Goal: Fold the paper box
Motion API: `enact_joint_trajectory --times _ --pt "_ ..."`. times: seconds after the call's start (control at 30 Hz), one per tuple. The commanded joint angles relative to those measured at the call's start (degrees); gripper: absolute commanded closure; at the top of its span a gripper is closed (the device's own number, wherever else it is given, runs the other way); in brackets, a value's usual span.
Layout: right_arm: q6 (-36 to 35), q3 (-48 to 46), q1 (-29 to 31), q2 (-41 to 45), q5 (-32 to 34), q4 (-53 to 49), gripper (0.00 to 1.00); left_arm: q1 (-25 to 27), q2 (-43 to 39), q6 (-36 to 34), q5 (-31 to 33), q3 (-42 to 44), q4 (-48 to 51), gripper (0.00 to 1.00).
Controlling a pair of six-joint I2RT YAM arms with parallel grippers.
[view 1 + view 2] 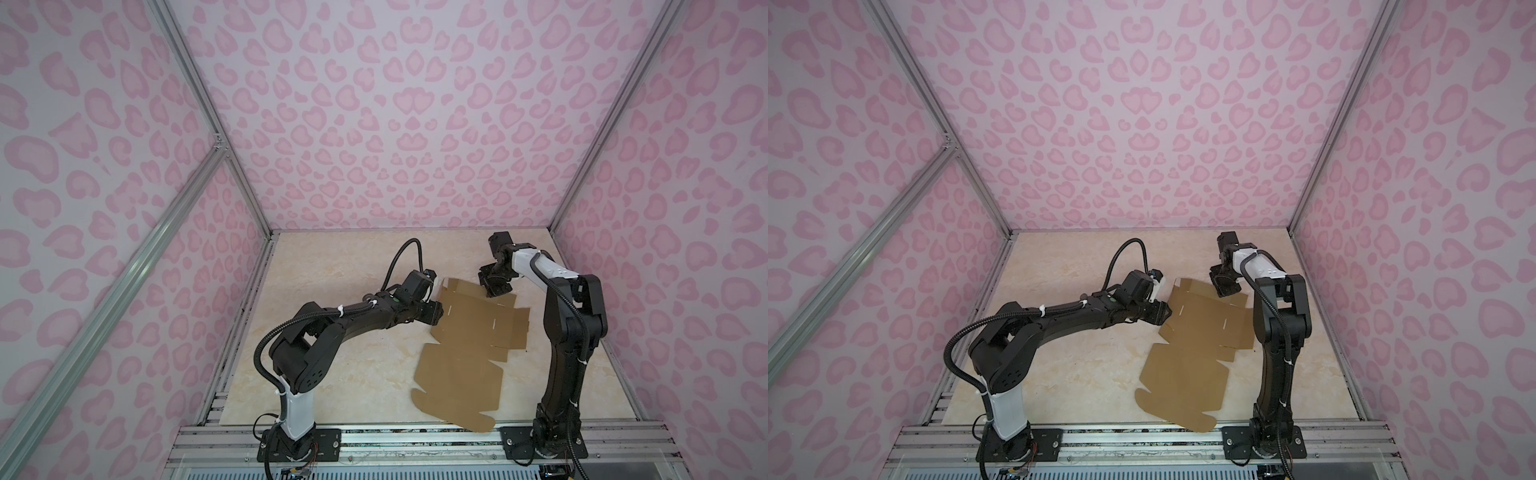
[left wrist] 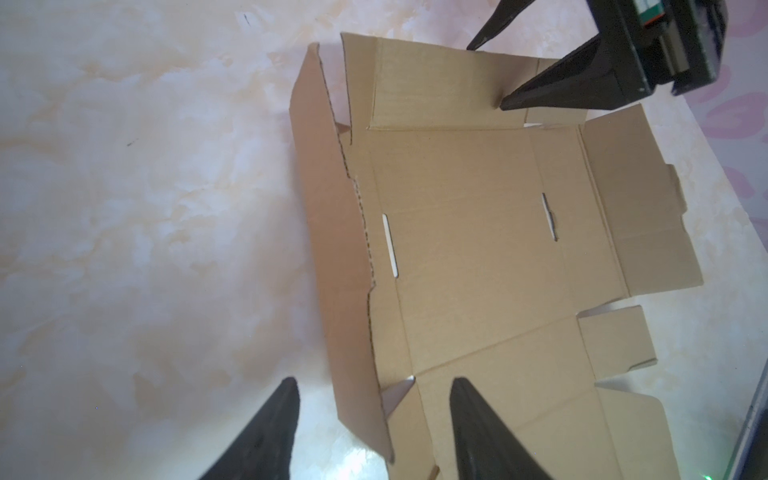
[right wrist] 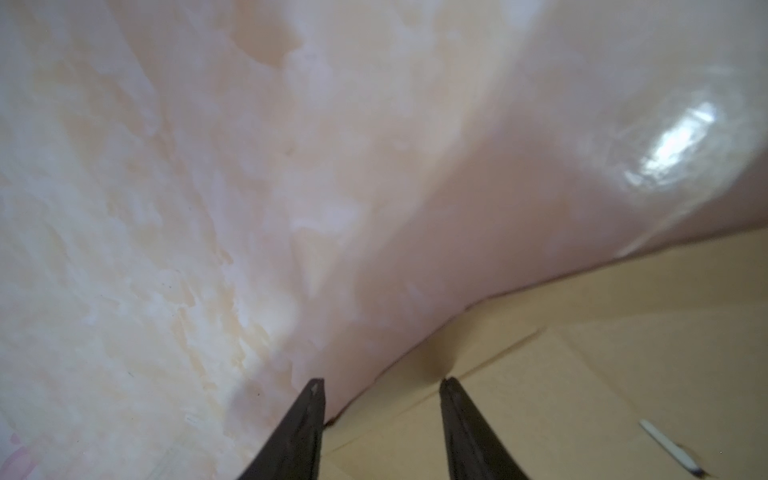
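The paper box (image 1: 469,340) (image 1: 1200,345) is a brown die-cut sheet lying mostly flat and unfolded on the table. In the left wrist view the paper box (image 2: 465,232) has its left side flap raised. My left gripper (image 2: 374,386) (image 1: 439,312) (image 1: 1168,312) is open and straddles that flap's edge without pinching it. My right gripper (image 3: 381,380) (image 1: 494,291) (image 1: 1225,291) (image 2: 486,75) is at the sheet's far edge. Its jaws stand apart: one finger is over the cardboard (image 3: 582,374), the other over the table.
The tabletop (image 1: 332,365) has a marble look and is closed in by pink patterned walls (image 1: 374,124). An aluminium rail (image 1: 415,436) runs along the front, and the sheet's near corner overhangs it. The arm bases stand at front left (image 1: 297,440) and front right (image 1: 548,440).
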State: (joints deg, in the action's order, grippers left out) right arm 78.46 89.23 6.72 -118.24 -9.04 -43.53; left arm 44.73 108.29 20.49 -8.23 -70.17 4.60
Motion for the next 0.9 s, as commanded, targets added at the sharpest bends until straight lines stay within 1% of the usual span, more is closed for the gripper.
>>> enact_joint_trajectory --times 0.0,0.27,0.3,0.33,0.37,0.47,0.57,0.63,0.7,0.87 --pt "0.00 -1.24 0.40 1.18 -0.66 1.82 0.58 -0.02 -1.24 -0.22 0.81 0.34 -0.73 0.39" --pt "0.04 -3.63 1.72 4.28 -2.17 5.70 0.66 0.00 -3.68 0.71 3.82 1.55 -1.16 0.39" --pt "0.00 -5.65 1.80 4.53 -2.59 5.95 0.67 -0.03 -4.31 1.07 4.32 1.66 -1.11 0.39" --pt "-0.11 -5.80 2.02 4.83 -2.62 6.05 0.68 -0.05 -4.93 1.58 4.80 1.70 -1.11 0.39" --pt "-0.61 -6.02 2.19 5.30 -2.45 6.15 0.67 -0.13 -5.61 2.03 5.35 1.70 -1.06 0.39" --pt "-3.38 -5.86 2.33 7.62 0.12 5.82 0.58 -0.56 -7.42 2.42 5.70 0.29 -0.20 0.38" --pt "-7.59 -5.14 2.09 9.19 1.11 5.13 0.56 -1.48 -6.68 0.19 3.79 -3.85 2.09 0.38" --pt "-11.01 -4.59 2.14 9.90 1.73 3.60 0.54 -2.22 -4.93 -1.82 1.41 -7.36 2.88 0.37" --pt "-13.24 -4.59 2.08 11.40 2.98 2.36 0.53 -2.79 -2.12 -4.20 -0.83 -12.50 5.06 0.37" --pt "-19.62 -10.25 1.51 19.40 5.48 6.03 0.50 -3.15 7.61 -13.51 -4.38 -28.07 15.15 0.37"
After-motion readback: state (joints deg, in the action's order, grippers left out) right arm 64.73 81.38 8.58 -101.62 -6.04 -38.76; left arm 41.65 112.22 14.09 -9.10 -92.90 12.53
